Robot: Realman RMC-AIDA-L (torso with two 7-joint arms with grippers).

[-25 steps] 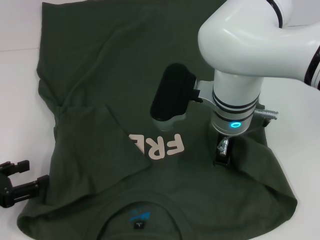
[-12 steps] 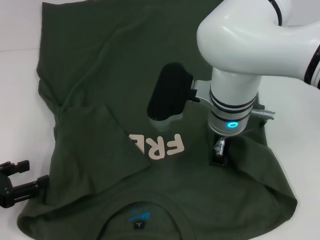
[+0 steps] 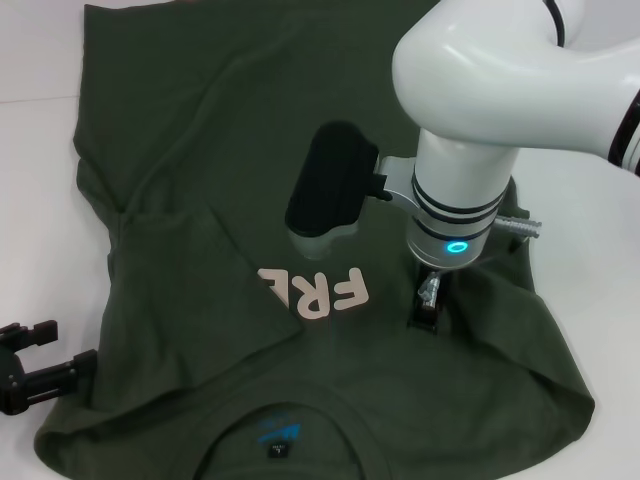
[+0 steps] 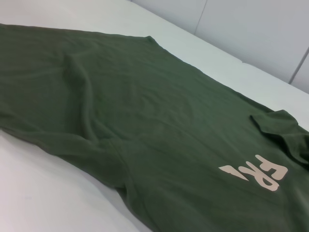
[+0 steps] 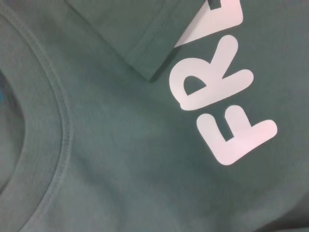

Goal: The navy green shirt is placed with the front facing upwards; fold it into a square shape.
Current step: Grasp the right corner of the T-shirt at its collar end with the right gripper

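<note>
Right gripper [image 3: 426,312] had drifted slightly leftward across the chest since the earlier frames, wrist camera block with it. Head view: navy green shirt [image 3: 230,180] lay spread on the white table [image 3: 30,60], front up, left sleeve [image 3: 215,290] already folded inward over part of the lettering [image 3: 318,292]; right gripper was low on the cloth, finger state can't be told. Left gripper [image 3: 28,370] sat parked off the shirt's left edge, fingers apart, empty. Left wrist view: shirt body only. Right wrist view: collar [image 5: 46,104], letters, sleeve hem. Likely mid side-fold; whether right gripper already holds the right sleeve and is drawing it inward can't be told.
</note>
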